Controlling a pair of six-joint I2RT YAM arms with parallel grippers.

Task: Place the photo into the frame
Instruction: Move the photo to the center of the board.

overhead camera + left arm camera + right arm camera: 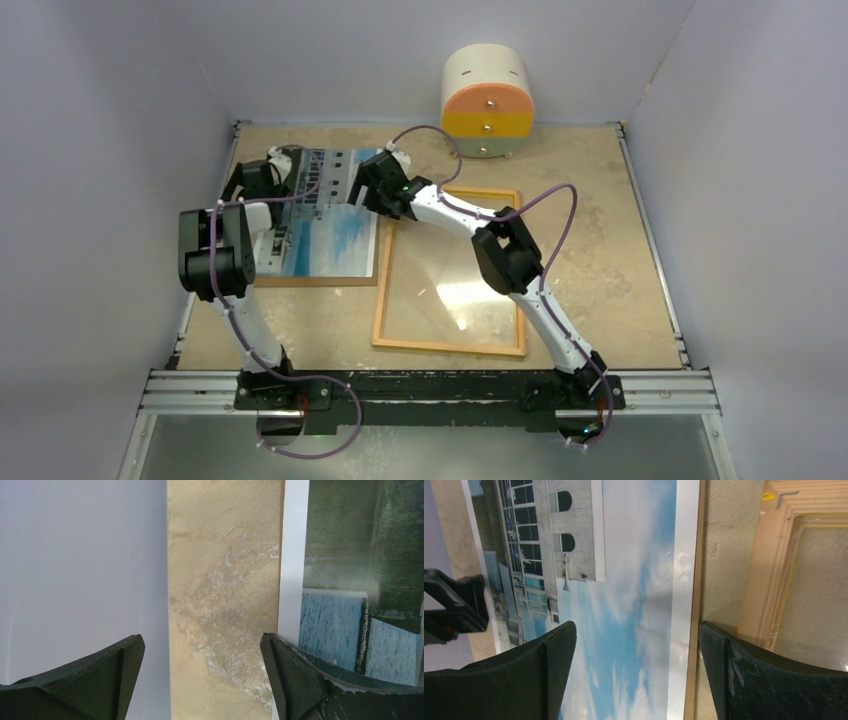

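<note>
Right hand open over photo, frame beside

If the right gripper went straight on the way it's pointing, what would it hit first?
Probably the photo: the open right gripper points down onto its cloudy sky area. How far off it is, the pictures do not show.

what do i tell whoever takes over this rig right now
Left claw: open, holding nothing, at the left edge of the photo.
Right claw: open, holding nothing, straddling the photo's right edge.
Photo: flat, picture side up, on a brown board at the table's left.
Frame: flat, wood side up, just right of the photo, with a strip of table between them.
Done: both claws are placed at the photo; nothing is gripped.
Left: grip the photo, lift it and lay it into the frame.
</note>
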